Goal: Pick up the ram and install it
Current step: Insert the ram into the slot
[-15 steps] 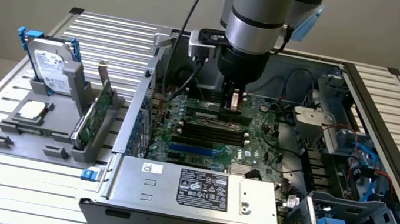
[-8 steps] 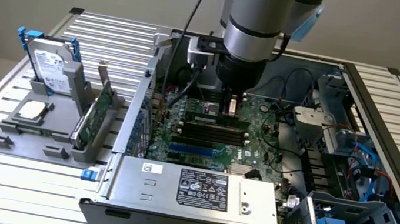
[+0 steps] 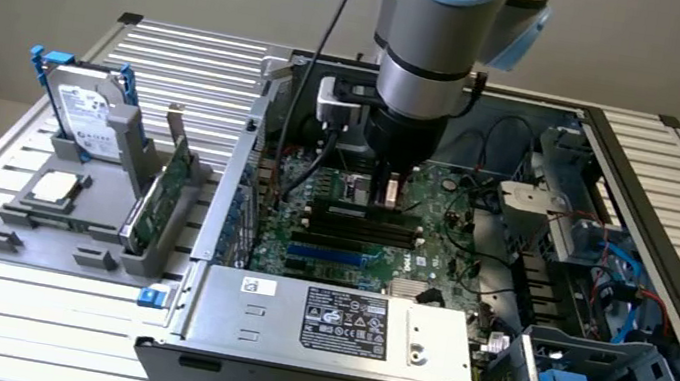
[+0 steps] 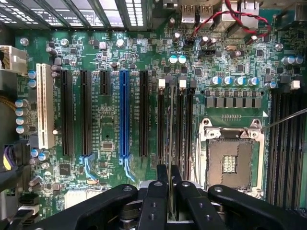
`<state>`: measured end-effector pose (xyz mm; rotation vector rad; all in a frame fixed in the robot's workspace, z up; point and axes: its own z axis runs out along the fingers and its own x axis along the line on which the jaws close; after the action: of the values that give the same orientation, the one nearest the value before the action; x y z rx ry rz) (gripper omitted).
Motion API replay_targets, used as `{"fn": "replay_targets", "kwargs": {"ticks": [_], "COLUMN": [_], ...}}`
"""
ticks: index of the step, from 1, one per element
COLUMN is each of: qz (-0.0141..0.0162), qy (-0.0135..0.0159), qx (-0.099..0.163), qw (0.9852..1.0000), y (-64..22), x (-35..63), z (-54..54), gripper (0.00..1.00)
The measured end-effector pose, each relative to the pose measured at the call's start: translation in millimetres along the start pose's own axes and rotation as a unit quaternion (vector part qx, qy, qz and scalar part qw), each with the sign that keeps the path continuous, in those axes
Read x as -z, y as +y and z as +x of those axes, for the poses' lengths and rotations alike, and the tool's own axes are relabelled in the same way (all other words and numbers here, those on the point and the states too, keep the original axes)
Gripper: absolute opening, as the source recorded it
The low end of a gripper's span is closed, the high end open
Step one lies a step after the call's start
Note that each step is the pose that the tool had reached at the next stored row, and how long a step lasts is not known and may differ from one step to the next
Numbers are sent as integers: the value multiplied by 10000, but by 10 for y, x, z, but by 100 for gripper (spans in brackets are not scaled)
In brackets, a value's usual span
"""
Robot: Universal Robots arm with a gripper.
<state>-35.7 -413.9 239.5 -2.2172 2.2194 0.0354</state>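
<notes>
Evidently the jaws are nearly closed, pinching the ram [image 4: 171,129] edge-on above the memory slots [image 4: 181,124], at the centre of the exterior view; whether it already touches a slot cannot be told. A slight skew could seat it crooked, jam it against a white latch [image 4: 161,83], or bend it. Room is tight: a black cable [image 3: 327,42] hangs just beside the arm, the CPU socket [image 4: 229,163] lies near, and the case wall [image 3: 242,166] hems in the exterior view's left.

Soft even light, sharp focus
</notes>
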Motion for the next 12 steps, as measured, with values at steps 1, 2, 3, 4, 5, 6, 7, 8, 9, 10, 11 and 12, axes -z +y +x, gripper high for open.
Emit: {"fn": "replay_targets", "kwargs": {"ticks": [1,2,3,4,5,6,7,8,9,10,11,12], "qz": [-5,-11,-16,-22,-25,-25,-25,-26,-26,-26,-26,-26], "qy": [0,-1,0,0,0,0,0,1,1,1,-1,-1], "qx": [-1,-1,-2,-3,-3,-2,-2,-2,-2,-2,-2,-2], "qw": [10000,10000,10000,10000,10000,10000,10000,10000,10000,10000,10000,10000], "y": [0,0,0,0,0,-1,-1,-1,-1,-1,-1,-1], "x": [-16,-32,-48,-65,-82,-93,-98,-99,-99,-99,-100,-101], "z": [3,5,8,8,9,9,9,9,9,9,9,9], "gripper": [14,14,14,14,14,14,14,14,14,14,14,14]}}
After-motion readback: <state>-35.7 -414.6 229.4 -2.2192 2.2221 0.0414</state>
